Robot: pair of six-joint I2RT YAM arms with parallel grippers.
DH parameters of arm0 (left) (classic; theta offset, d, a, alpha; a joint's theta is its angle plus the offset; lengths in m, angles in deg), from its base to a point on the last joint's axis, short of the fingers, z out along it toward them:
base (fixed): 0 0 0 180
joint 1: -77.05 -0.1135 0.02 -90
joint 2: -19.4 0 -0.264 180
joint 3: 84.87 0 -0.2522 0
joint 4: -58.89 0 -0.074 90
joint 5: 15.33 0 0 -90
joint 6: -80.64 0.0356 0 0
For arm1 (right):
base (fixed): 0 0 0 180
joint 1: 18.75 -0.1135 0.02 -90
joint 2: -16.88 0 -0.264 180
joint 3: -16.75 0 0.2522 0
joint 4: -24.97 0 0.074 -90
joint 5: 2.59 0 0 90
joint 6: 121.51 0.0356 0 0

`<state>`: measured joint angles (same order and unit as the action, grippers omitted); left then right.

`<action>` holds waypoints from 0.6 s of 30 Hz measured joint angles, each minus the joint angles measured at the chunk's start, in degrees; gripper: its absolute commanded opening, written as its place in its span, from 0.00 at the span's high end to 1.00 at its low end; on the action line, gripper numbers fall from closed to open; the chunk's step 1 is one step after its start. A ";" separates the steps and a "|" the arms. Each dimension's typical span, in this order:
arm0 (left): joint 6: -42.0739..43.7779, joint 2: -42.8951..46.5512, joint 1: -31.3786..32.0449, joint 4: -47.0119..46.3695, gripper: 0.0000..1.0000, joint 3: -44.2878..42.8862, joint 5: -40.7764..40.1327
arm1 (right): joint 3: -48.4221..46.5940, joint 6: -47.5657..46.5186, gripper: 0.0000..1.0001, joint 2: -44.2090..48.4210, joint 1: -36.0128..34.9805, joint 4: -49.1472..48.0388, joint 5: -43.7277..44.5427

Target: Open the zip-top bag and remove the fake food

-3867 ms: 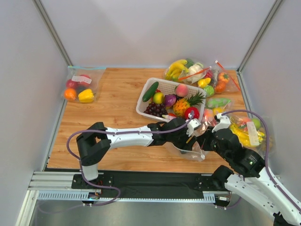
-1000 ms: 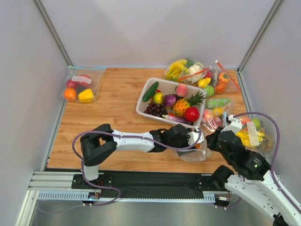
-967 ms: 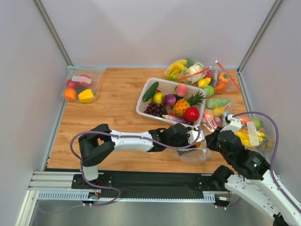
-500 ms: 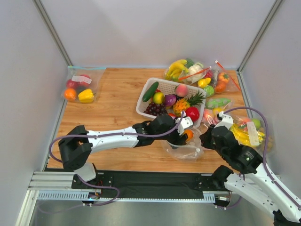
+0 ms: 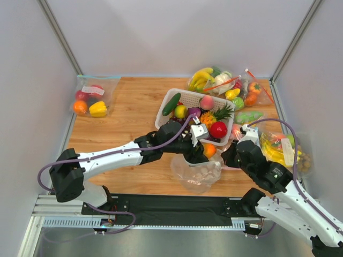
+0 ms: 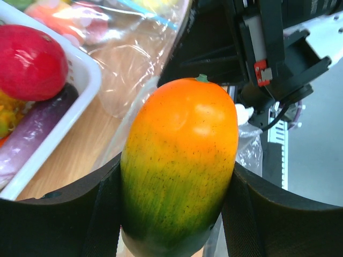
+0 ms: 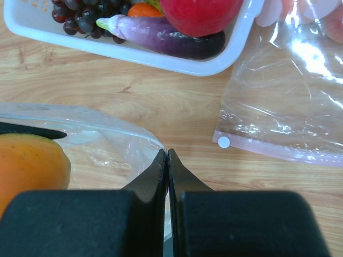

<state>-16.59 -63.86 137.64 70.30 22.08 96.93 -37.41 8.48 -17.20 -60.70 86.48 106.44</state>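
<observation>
While the right gripper (image 7: 168, 163) pinches the limp, slippery zip-top bag (image 5: 197, 172) by its rim, nearer than the basket (image 5: 162, 119), the left gripper (image 6: 171, 219) clamps the fake food (image 6: 185, 139), a light, rigid orange-green fruit, just above it.

White arms (image 5: 112, 157), black joints, purple cables (image 5: 268, 119)

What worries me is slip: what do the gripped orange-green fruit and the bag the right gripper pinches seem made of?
Orange-green fruit: likely hard plastic, smooth semi-gloss, soft highlights, painted specks. Zip-top bag: thin clear plastic film, glossy; it wrinkles and the tabletop shows through.
</observation>
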 measured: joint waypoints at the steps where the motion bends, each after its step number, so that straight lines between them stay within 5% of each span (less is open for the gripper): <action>1: -0.31 0.28 -0.44 -0.13 0.63 0.00 0.22 | 0.00 -0.04 1.00 -0.13 -0.02 -0.55 -0.39; 18: -6.38 -4.50 -5.49 -8.48 0.61 -5.05 2.78 | 0.72 -4.20 1.00 0.24 -0.02 -5.60 -7.93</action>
<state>-22.97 -68.36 132.16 61.82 17.03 99.71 -36.69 4.28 -16.96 -60.73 80.89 98.51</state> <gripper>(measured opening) 0.674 0.005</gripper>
